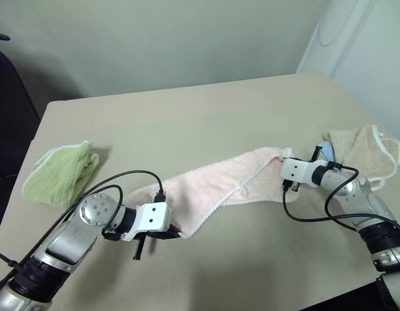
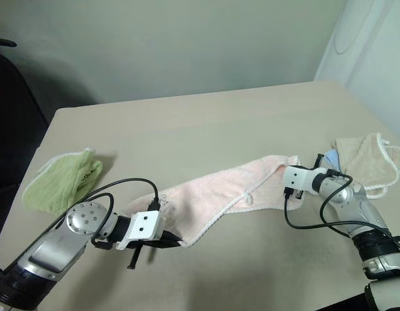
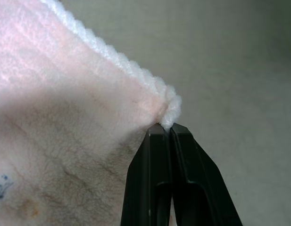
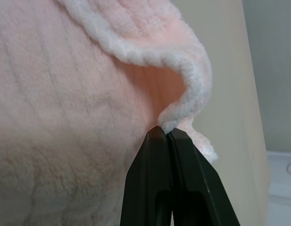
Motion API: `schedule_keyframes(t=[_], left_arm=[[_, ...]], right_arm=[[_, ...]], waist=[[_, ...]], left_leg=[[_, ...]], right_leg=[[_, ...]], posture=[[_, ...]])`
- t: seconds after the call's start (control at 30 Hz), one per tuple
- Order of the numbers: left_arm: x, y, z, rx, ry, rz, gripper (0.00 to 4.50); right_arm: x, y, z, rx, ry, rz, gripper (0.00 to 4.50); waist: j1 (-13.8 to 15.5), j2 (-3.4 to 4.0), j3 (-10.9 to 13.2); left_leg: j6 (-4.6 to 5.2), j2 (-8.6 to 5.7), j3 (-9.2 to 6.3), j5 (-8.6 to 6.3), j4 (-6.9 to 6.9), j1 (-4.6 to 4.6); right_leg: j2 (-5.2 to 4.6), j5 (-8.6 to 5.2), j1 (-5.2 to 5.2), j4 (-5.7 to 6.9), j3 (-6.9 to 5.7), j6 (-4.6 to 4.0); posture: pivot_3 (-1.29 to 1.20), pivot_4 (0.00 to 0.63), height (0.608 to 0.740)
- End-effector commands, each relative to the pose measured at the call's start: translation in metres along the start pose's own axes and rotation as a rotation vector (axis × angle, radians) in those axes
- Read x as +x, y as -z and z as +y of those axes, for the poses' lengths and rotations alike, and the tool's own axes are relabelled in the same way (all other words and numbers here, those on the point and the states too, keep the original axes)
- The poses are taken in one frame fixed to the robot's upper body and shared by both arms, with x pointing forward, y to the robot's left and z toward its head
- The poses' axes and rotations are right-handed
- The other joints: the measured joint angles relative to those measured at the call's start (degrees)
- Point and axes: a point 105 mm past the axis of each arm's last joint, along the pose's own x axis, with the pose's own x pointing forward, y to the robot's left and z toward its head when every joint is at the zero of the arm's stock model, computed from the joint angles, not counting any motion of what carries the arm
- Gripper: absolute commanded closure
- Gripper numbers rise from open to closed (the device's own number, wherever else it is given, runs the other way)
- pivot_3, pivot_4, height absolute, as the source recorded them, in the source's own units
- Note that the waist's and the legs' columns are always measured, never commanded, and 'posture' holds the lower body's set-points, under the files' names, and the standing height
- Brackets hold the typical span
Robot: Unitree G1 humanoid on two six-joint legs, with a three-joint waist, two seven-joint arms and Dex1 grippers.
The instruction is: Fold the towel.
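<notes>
Both grippers, left (image 3: 170,129) and right (image 4: 165,131), pinch the pink towel's (image 1: 216,183) white-edged corners; lift evenly, keeping the edge taut between them.

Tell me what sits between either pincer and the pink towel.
Nothing visible does. The left pincer is shut on a white-edged corner of the pink towel, and the right pincer is shut on the next corner along the same edge.

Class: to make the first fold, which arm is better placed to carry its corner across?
Probably the left: its end effector pinches the pale pink terry towel at the near corner, over bare table; the right end effector sits beside a beige cloth.
</notes>
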Motion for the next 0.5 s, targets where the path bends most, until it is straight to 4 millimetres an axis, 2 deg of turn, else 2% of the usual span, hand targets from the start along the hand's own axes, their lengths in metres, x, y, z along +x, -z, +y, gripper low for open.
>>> schedule_keyframes(t=[0.03, 0.17, 0.23, 0.3, 0.4, 0.5], left_arm=[[-0.013, -0.028, 0.005, -0.034, -0.036, -0.132, 4.46], [-0.042, -0.058, 0.036, -0.111, -0.215, -0.331, 4.46], [-0.069, -0.077, 0.075, -0.164, -0.422, -0.473, 4.46], [-0.084, -0.088, 0.096, -0.197, -0.527, -0.554, 4.46], [-0.115, -0.104, 0.148, -0.252, -0.769, -0.694, 4.46], [-0.128, -0.114, 0.170, -0.234, -0.866, -0.748, 4.46]], right_arm=[[-0.007, -0.002, -0.027, 0.004, 0.071, -0.013, 4.50], [-0.017, 0.007, -0.054, 0.031, 0.154, 0.019, 4.50], [-0.022, 0.009, -0.073, 0.042, 0.202, 0.024, 4.50], [-0.023, 0.009, -0.083, 0.045, 0.223, 0.025, 4.50], [-0.022, 0.008, -0.111, 0.019, 0.285, 0.031, 4.50], [-0.022, 0.006, -0.131, -0.010, 0.318, 0.028, 4.50]], waist=[[0.01, 0.00, 0.00], [0.18, 0.00, 0.01], [0.57, 0.04, 0.03], [0.66, 0.02, 0.03], [0.67, 0.03, 0.03], [0.63, 0.03, 0.03]], left_leg=[[0.00, 0.00, 0.00, 0.00, 0.00, -0.03], [0.00, -0.01, 0.01, 0.00, 0.08, -0.07], [0.00, -0.01, 0.01, 0.01, 0.16, -0.06], [0.01, -0.03, 0.02, 0.03, 0.30, -0.06], [0.02, -0.03, 0.10, 0.03, 0.30, 0.06], [0.03, -0.03, 0.11, 0.04, 0.25, 0.02]], right_leg=[[0.01, 0.00, -0.03, 0.00, -0.01, 0.00], [0.00, 0.03, -0.02, 0.02, -0.02, 0.03], [0.00, 0.05, 0.02, 0.04, -0.01, 0.05], [-0.01, 0.10, 0.06, 0.08, -0.01, 0.10], [-0.02, 0.13, 0.16, 0.03, 0.05, 0.19], [-0.02, 0.24, 0.12, -0.03, 0.08, 0.37]], posture=[[0.00, 0.150, 0.735], [0.00, 0.150, 0.735], [0.00, 0.150, 0.735], [0.00, 0.150, 0.735], [0.00, 0.150, 0.735], [0.00, 0.150, 0.735]])
